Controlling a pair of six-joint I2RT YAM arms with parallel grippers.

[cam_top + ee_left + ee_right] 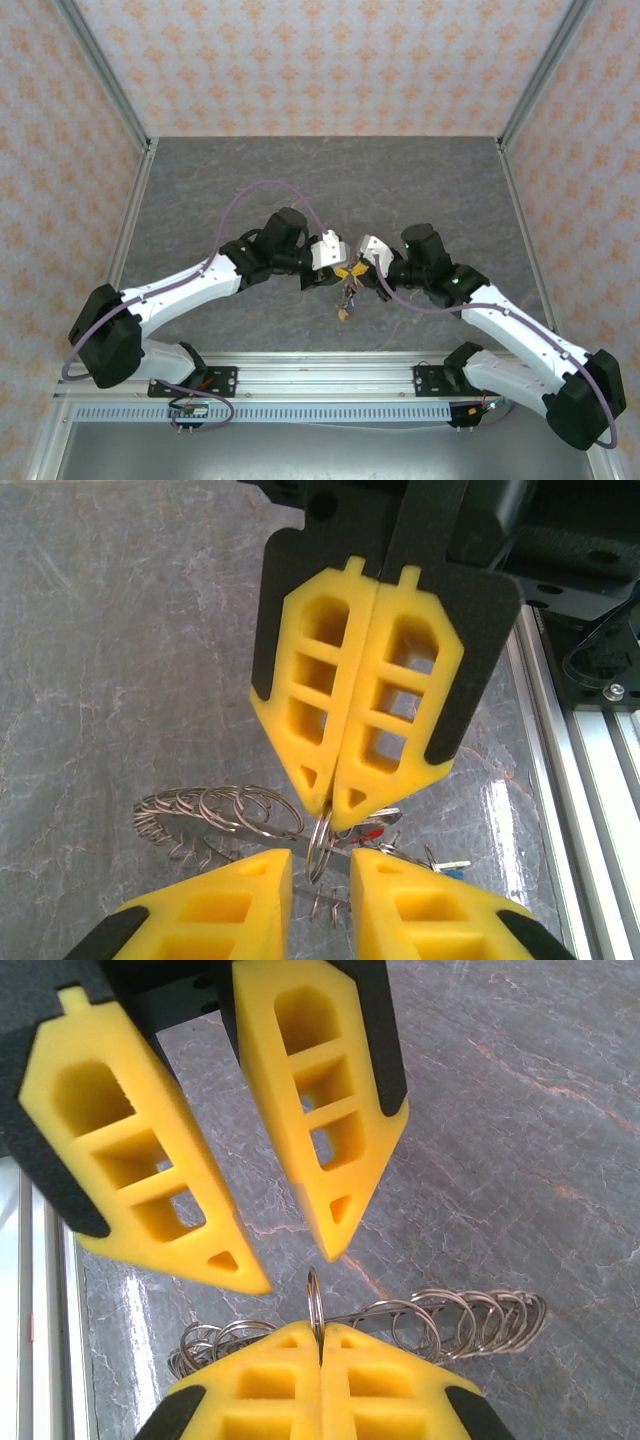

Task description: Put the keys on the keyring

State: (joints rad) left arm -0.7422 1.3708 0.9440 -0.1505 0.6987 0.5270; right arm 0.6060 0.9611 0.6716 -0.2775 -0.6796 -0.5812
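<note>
My right gripper [320,1332] is shut on a thin metal ring [315,1300] that stands edge-on between its pads. That ring links into the keyring [470,1320], a silver coil of loops stretching to both sides well above the table. In the left wrist view the coil [215,815] lies to the left. My left gripper [320,865] is open, its fingertips either side of the thin ring [322,845] without pinching it. Keys with a red head [375,833] and a blue head [452,871] hang behind. From above, both grippers [340,266] [360,266] meet tip to tip, with the bunch of keys [346,298] dangling below.
The grey marbled table [320,180] spreads behind the arms, walled by patterned panels. An aluminium rail [320,380] runs along the near edge and shows at the right [590,770] in the left wrist view.
</note>
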